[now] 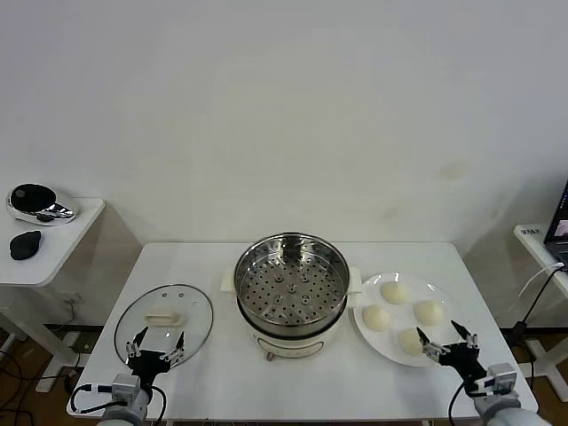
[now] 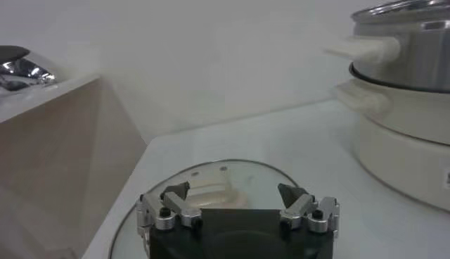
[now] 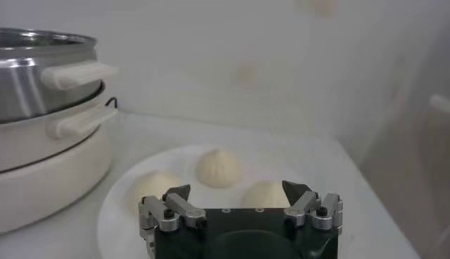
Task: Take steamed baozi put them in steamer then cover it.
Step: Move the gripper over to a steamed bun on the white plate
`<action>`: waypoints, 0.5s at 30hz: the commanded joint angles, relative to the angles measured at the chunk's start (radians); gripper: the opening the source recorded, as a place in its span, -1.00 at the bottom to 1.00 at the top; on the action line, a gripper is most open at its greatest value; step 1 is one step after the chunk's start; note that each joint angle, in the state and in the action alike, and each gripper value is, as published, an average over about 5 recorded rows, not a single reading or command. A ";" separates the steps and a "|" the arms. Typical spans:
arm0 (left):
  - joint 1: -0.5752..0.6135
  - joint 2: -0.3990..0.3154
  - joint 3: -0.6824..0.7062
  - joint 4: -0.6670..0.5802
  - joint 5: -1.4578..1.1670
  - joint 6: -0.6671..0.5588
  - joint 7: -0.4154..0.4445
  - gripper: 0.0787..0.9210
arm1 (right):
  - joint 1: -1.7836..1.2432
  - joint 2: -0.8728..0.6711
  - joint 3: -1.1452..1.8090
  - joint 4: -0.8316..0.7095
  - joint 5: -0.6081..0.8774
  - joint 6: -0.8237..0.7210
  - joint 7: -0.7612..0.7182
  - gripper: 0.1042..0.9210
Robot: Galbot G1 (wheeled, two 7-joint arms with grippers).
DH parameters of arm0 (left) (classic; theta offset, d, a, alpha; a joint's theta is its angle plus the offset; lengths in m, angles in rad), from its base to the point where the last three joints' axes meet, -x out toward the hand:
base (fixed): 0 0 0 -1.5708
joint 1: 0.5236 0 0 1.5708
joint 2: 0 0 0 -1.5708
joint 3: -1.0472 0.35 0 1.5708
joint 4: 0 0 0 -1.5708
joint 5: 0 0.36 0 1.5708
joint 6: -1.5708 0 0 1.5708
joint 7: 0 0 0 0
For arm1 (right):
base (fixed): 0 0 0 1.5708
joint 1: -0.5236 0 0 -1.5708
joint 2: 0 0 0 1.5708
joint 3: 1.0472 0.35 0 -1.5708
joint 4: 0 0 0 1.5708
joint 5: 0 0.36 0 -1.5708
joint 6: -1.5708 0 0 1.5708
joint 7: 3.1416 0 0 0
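so the four steamed baozi sit on the white plate, right of the empty steamer. right hand, released, hovers just beside the nearest bun; left hand, released, near the cover.

The head camera looks down over the whole table; each low wrist camera shares the steamer sideways.

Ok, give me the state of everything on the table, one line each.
Steamer: uncovered, tray empty.
Cover: lying flat on the table, left of the steamer.
Baozi: four, all on the white plate.
Left tool: open, at the cover's near edge.
Right tool: open, at the plate's near edge.
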 commanded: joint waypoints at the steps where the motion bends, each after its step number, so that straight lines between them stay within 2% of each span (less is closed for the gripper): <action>1: 0.005 -0.002 0.001 -0.004 0.011 0.002 -0.001 0.77 | 0.066 -0.090 0.015 -0.001 -0.051 -0.016 -0.010 0.76; 4: 0.012 -0.011 0.001 -0.015 0.024 0.002 -0.001 0.77 | 0.142 -0.177 0.001 -0.038 -0.122 -0.042 -0.127 0.76; 11: 0.028 -0.045 -0.004 -0.045 0.041 0.005 0.001 0.77 | 0.389 -0.401 -0.098 -0.192 -0.383 -0.022 -0.584 0.76; 15: 0.035 -0.054 -0.004 -0.057 0.046 0.005 0.004 0.77 | 0.568 -0.468 -0.262 -0.288 -0.499 -0.004 -0.768 0.76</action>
